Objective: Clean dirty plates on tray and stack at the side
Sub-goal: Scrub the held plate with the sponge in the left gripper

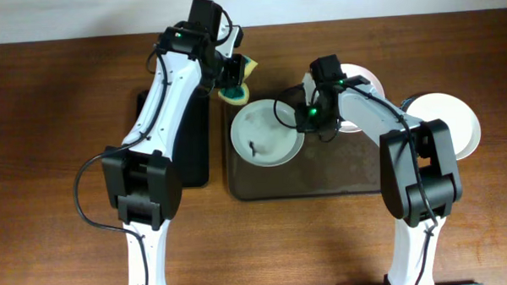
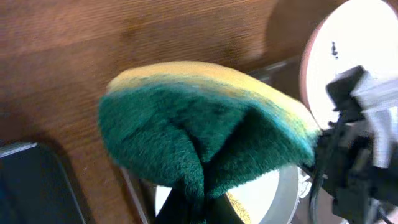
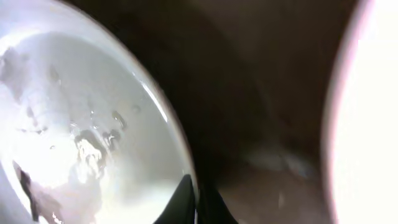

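The dirty plate sits at the left end of the tray, in the middle of the counter. The left end effector is clamped on a folded green and yellow sponge, which hangs over the plate's far-left rim. From the sponge, the plate's bowl lies toward the near edge of the counter and slightly right. The black streak is in the near-left part of the bowl, so the wipe probably has to travel toward the near edge. The right end effector appears pinched on the plate's right rim, as if to steady it, so the left arm is the nearer one for wiping. A second plate lies at the tray's far-right end under the right arm. A third plate rests off the tray, toward the counter's right edge.
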`<state>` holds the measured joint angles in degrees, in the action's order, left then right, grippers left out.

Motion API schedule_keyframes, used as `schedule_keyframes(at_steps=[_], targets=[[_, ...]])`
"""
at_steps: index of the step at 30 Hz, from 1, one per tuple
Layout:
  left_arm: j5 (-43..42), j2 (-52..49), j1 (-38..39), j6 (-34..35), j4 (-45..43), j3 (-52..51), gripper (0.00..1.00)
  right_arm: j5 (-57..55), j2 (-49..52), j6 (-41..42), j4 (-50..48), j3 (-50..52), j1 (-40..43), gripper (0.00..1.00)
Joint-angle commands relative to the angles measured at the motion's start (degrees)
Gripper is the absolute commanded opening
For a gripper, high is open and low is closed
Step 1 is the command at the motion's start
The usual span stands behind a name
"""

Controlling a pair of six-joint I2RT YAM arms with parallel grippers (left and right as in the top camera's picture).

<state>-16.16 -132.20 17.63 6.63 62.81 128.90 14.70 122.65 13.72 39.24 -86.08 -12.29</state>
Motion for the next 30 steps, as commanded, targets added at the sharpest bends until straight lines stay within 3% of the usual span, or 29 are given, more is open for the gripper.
schedule_keyframes(at_steps=[1, 6, 10, 14, 17, 22, 25, 27, 28, 30], targets=[[9.8, 1.8, 2.8, 9.4, -0.7, -6.6, 0.00, -13.9, 1.0, 18.8, 4.7, 1.5, -0.1, 0.04], [11.3, 1.8, 8.1, 17.6, -12.9, -21.9, 0.00, -13.9, 1.4, 18.1, 3.2, 2.7, -0.2, 0.04], [22.1, 1.8, 13.2, 28.4, -26.9, -35.6, 0.00, -13.4, 1.4, 16.5, 2.1, 3.3, -0.2, 0.04], [21.7, 1.8, 17.1, 28.3, -33.9, -42.0, 0.00, -13.5, 1.4, 16.5, 1.9, 3.3, -0.2, 0.04], [9.6, 1.8, 17.7, 17.2, -37.6, -40.7, 0.00, -13.5, 1.4, 16.5, 1.5, 3.7, -0.2, 0.04], [12.1, 1.8, 12.9, 17.2, -49.4, -40.2, 0.00, -13.4, 1.4, 15.7, 0.5, 4.3, -0.2, 0.04], [25.6, 1.8, 12.1, 18.0, -46.5, -40.2, 0.00, -12.8, 1.4, 15.0, 0.1, 4.3, -0.2, 0.04], [32.2, 1.8, 12.1, 26.8, -40.3, -40.2, 0.00, -12.2, 1.4, 15.0, -0.5, 4.6, -0.2, 0.04], [32.9, 1.9, 12.1, 32.9, -35.8, -40.2, 0.00, -12.1, 1.4, 14.7, -0.5, 4.6, -0.2, 0.04], [25.9, 1.9, 12.6, 34.3, -28.8, -40.2, 0.00, -11.7, 1.4, 13.7, -0.7, 4.6, -0.2, 0.04]])
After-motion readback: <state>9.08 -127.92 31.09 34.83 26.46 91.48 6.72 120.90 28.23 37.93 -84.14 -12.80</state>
